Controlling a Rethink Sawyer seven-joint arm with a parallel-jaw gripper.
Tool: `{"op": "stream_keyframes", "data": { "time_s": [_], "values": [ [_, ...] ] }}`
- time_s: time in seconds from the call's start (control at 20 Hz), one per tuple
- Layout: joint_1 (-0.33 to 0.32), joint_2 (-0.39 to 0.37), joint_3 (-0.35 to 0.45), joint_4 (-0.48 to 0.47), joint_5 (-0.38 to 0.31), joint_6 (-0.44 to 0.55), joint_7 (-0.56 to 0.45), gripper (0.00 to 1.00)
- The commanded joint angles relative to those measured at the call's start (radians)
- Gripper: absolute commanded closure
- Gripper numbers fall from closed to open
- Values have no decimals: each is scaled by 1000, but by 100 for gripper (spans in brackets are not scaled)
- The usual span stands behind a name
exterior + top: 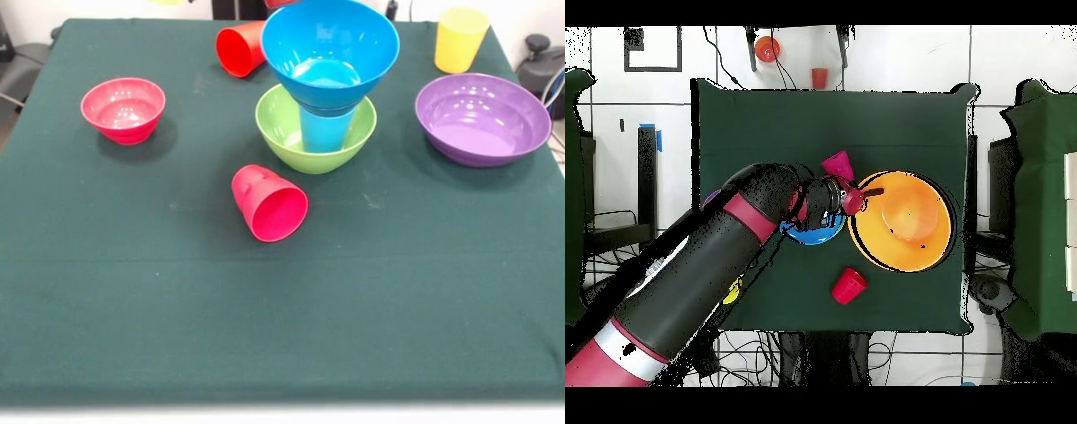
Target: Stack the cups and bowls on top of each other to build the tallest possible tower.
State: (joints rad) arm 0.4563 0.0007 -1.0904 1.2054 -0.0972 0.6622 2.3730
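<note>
A tower stands mid-table: a green bowl (282,132) holds an upright light blue cup (325,131), and a medium blue bowl (329,49) sits on the cup. In the overhead view my gripper (855,195) is over this tower's edge. It is shut on the rim of a huge orange-yellow bowl (910,220), held high above the table. One red cup (269,203) lies on its side in front of the tower, another red cup (241,49) lies behind it. A yellow cup (460,40) stands upright at the back right. A small red bowl (124,109) sits left and a purple bowl (484,117) right.
In the overhead view my arm (705,270) covers most of the blue bowl (820,235), the purple bowl and the yellow cup. A small orange thing (767,47) and a small red thing (820,77) lie off the table's near side.
</note>
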Motion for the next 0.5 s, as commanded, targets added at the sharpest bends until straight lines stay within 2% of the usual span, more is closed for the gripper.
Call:
{"op": "stream_keyframes", "data": {
  "time_s": [0.05,0.5],
  "values": [
    [-19,43,144,6,45,-6,171,100],
    [-23,61,132,-8,52,-12,185,100]
  ]
}}
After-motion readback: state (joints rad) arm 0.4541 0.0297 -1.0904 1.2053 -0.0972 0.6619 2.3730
